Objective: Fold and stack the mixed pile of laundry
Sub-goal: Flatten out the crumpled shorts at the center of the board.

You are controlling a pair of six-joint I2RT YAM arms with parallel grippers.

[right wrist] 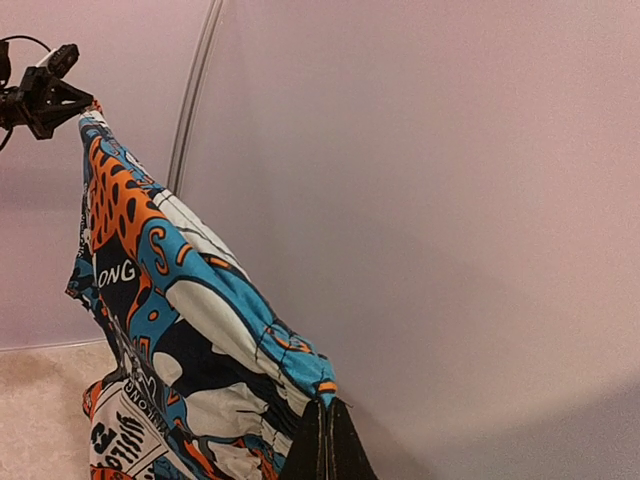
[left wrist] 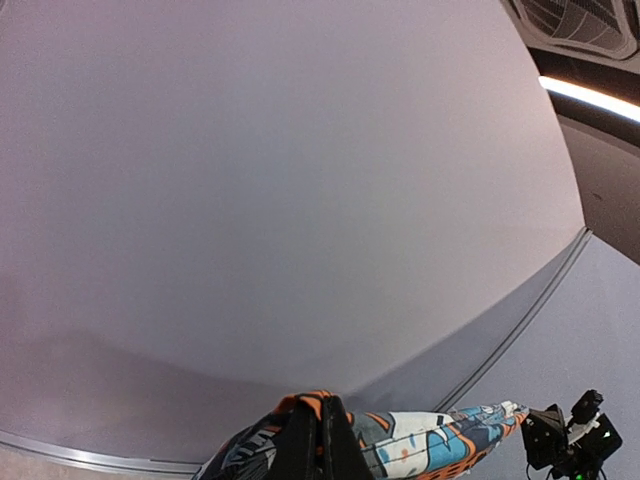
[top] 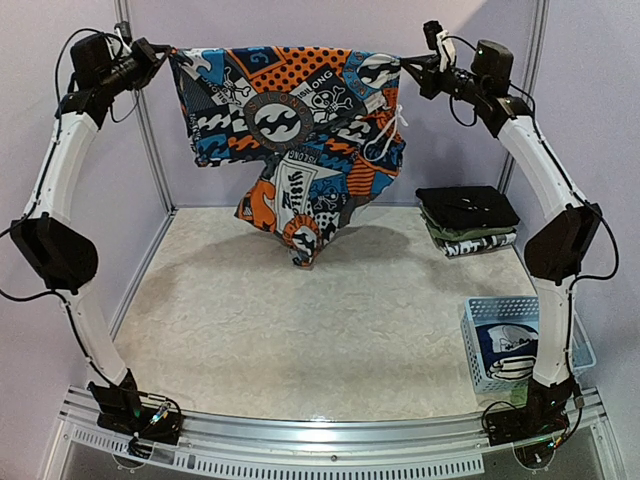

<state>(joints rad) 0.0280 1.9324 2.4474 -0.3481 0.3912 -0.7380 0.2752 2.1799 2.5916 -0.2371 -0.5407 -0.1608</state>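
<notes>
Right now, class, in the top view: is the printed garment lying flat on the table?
No: the garment hangs in the air, held along its top edge between the left gripper and the right gripper.

Light was soft and even throughout. In the top view a faint shadow lay on the table [top: 300, 330] below the cloth [top: 290, 110]. The left wrist view bowed strongly at its edges; a ceiling strip [left wrist: 590, 98] glared at upper right.

worktop [top: 300, 340]: pale, mottled | far right: folded stack [top: 467, 207], black on top | near right: pale blue basket [top: 475, 355]
</notes>
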